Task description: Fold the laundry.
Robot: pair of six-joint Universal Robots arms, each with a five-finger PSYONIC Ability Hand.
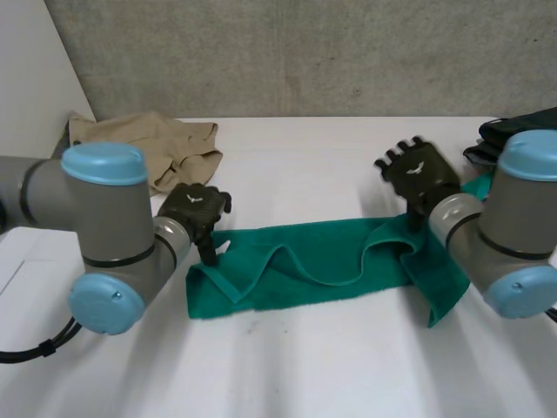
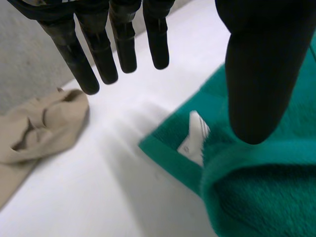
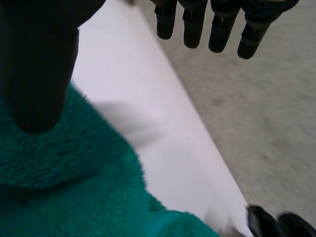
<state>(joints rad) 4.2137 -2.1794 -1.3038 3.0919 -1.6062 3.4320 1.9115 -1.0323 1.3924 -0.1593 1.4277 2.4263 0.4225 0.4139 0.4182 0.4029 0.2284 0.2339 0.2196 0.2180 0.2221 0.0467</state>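
Green towel (image 1: 322, 266) lying in a rumpled strip across the white table (image 1: 305, 366), between the two arms, folds raised along its middle. At its left end, left hand (image 1: 198, 212) open: fingers (image 2: 123, 44) straight and spread above bare table, thumb over the towel's corner beside a white label (image 2: 195, 136), nothing pinched. At its right end, right hand (image 1: 419, 177) likewise open, fingers (image 3: 195, 24) straight, thumb above the pile. Beyond, beige garment (image 1: 165, 144) heaped at far left; dark clothing (image 1: 513, 131) at far right.
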